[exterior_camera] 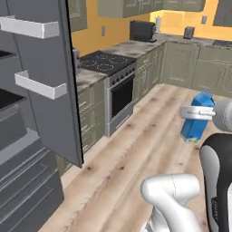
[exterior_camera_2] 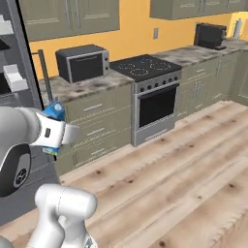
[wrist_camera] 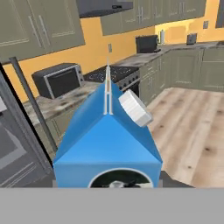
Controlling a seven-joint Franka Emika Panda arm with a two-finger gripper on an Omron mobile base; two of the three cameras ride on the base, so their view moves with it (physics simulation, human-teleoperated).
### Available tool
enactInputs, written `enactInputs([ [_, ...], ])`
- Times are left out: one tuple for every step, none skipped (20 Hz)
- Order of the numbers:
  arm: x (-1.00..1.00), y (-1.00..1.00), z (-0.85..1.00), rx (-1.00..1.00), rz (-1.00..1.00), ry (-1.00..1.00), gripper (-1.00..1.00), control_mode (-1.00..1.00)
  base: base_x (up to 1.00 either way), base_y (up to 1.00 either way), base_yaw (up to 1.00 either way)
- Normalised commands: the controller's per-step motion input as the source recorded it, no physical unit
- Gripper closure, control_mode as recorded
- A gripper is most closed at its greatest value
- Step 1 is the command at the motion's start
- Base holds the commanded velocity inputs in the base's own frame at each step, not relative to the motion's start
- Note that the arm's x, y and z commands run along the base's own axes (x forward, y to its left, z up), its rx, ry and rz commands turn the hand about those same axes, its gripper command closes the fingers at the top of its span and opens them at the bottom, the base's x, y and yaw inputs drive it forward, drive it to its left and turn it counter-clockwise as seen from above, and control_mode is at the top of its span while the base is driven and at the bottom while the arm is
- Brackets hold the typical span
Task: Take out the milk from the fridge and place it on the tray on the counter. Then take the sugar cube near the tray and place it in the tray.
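My gripper (exterior_camera: 197,112) is shut on the milk (exterior_camera: 195,128), a blue carton that I hold in the air above the wooden floor, to the right of the fridge (exterior_camera: 31,113). The fridge's grey door (exterior_camera: 50,81) stands open, with white bins on it. In the right base view the milk (exterior_camera_2: 54,110) peeks out behind the gripper (exterior_camera_2: 54,133), in front of the counter (exterior_camera_2: 85,85). The hand view shows the milk (wrist_camera: 107,144) up close, its gabled top and white cap toward the counter (wrist_camera: 65,103). The tray and the sugar cube are out of view.
A black stove (exterior_camera: 105,62) with an oven (exterior_camera_2: 156,109) sits in the counter run. A black microwave (exterior_camera_2: 82,63) stands on the counter beside it, and a dark toaster (exterior_camera: 142,30) is farther along. Wooden floor (exterior_camera_2: 184,164) lies open in front of the cabinets.
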Motion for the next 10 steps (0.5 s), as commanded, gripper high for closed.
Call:
enactInputs([
  [0.0, 0.0, 0.0, 0.0, 0.0, 0.0, 1.0, 1.0, 0.69, 0.0, -0.45],
  [0.0, 0.0, 0.0, 0.0, 0.0, 0.0, 1.0, 1.0, 0.72, 0.0, -0.44],
  [0.0, 0.0, 0.0, 0.0, 0.0, 0.0, 1.0, 1.0, 0.77, 0.0, -0.43],
  [0.0, 0.0, 0.0, 0.0, 0.0, 0.0, 1.0, 1.0, 0.79, 0.0, -0.43],
  [0.0, 0.0, 0.0, 0.0, 0.0, 0.0, 1.0, 1.0, 0.84, 0.0, -0.42],
  [0.0, 0.0, 0.0, 0.0, 0.0, 0.0, 1.0, 1.0, 0.86, 0.0, -0.42],
  [0.0, 0.0, 0.0, 0.0, 0.0, 0.0, 1.0, 1.0, 0.93, 0.0, -0.41],
  [0.0, 0.0, 0.0, 0.0, 0.0, 0.0, 1.0, 1.0, 0.99, 0.0, -0.41],
  [0.0, 0.0, 0.0, 0.0, 0.0, 0.0, 1.0, 1.0, 1.0, 0.0, -0.41],
  [0.0, 0.0, 0.0, 0.0, 0.0, 0.0, 1.0, 1.0, 0.99, 0.0, -0.41],
])
